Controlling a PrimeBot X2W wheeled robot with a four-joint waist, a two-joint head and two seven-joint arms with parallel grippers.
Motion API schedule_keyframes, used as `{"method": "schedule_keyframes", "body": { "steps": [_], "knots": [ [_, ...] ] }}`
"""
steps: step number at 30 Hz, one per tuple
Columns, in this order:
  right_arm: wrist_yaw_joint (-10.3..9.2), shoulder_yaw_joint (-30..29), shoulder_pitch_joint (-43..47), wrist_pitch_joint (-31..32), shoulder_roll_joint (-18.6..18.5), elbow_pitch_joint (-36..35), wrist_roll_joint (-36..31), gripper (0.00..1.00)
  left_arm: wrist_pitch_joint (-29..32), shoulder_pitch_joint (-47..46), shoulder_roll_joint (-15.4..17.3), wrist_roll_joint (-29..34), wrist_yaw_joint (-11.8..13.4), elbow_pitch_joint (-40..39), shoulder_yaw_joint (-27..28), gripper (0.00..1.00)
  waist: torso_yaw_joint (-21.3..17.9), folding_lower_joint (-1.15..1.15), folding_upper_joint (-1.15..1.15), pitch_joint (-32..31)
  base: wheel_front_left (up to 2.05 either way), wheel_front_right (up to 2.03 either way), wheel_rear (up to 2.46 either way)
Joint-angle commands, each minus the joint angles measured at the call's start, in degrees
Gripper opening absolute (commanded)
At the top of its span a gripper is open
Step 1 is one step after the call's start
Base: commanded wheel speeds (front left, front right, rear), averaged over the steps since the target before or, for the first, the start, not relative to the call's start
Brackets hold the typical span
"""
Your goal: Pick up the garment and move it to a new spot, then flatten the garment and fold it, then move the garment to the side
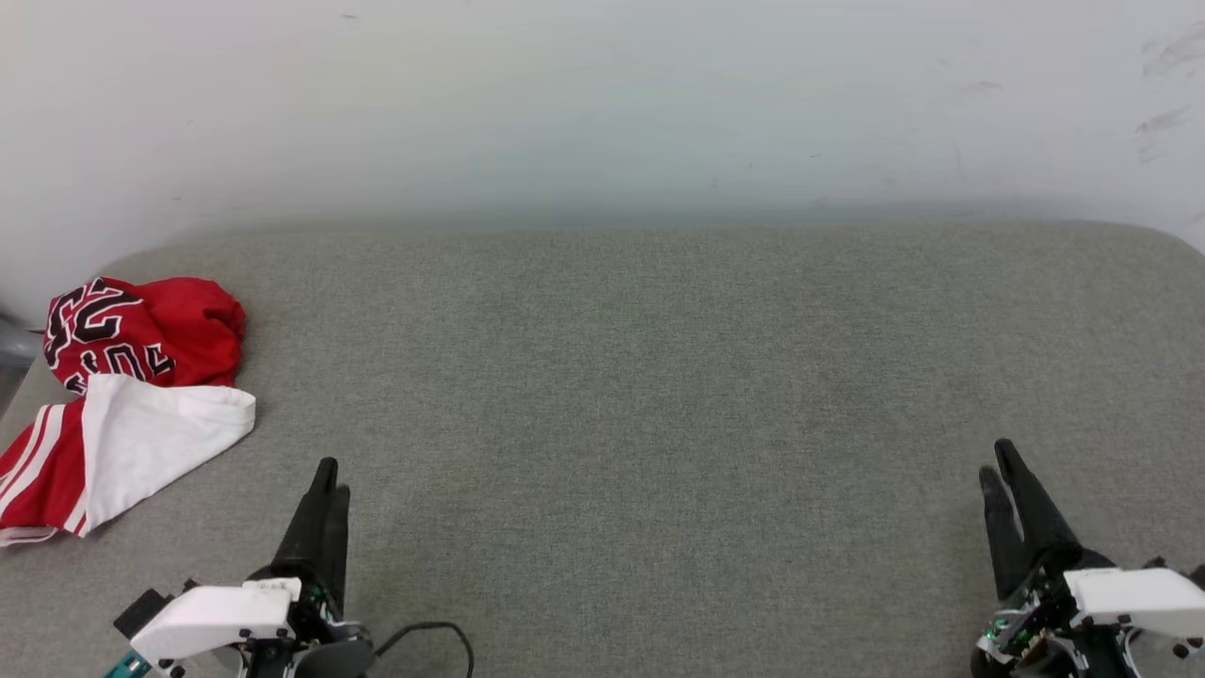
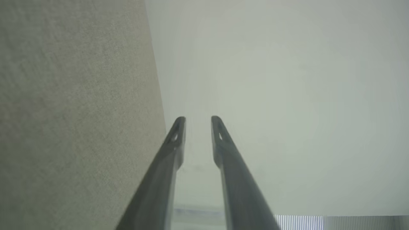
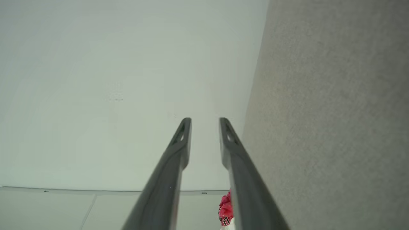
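The garment (image 1: 141,377) lies crumpled at the far left edge of the grey fabric surface (image 1: 659,395): a red bunch with black, white-outlined lettering, a white sleeve, and red-white striped trim. A small piece of the garment (image 3: 225,209) also shows low in the right wrist view. My left gripper (image 1: 331,476) hovers at the lower left, to the right of the garment and apart from it. In the left wrist view its fingertips (image 2: 198,119) stand open with nothing between them. At the lower right, my right gripper (image 1: 996,461) is far from the garment, open and empty (image 3: 205,121).
A pale wall (image 1: 602,104) rises behind the surface's far edge. The wide grey surface stretches between the two grippers. A thin black cable (image 1: 442,631) loops beside my left wrist. A grey object (image 1: 14,344) peeks in at the left border.
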Motion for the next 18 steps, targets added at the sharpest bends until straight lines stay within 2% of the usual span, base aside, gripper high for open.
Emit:
{"method": "schedule_keyframes", "body": {
  "steps": [1, 10, 18],
  "knots": [
    [0.0, 0.0, 0.2, -0.1, 0.0, 0.1, 0.0, 1.0, -0.1, 0.1, 0.0, 0.0, 0.0, 0.1, 0.0, 1.0, 0.0, 0.0, 0.0, 0.0, 0.0, 0.0, 0.0],
    [-0.01, -0.1, 1.3, -2.3, 0.0, -0.4, -3.1, 1.0, -2.3, 1.2, 0.0, 2.1, 0.0, -0.7, -0.2, 1.0, 0.0, 0.0, 0.0, 0.1, 0.0, 0.0, 0.0],
    [-0.01, -0.2, 1.6, -4.5, 0.0, -3.3, -11.9, 1.0, -4.5, 1.0, 0.0, 10.5, 0.2, -2.8, 0.8, 1.0, 0.1, 0.0, 0.0, 0.2, 0.0, 0.0, 0.0]
  ]
}}
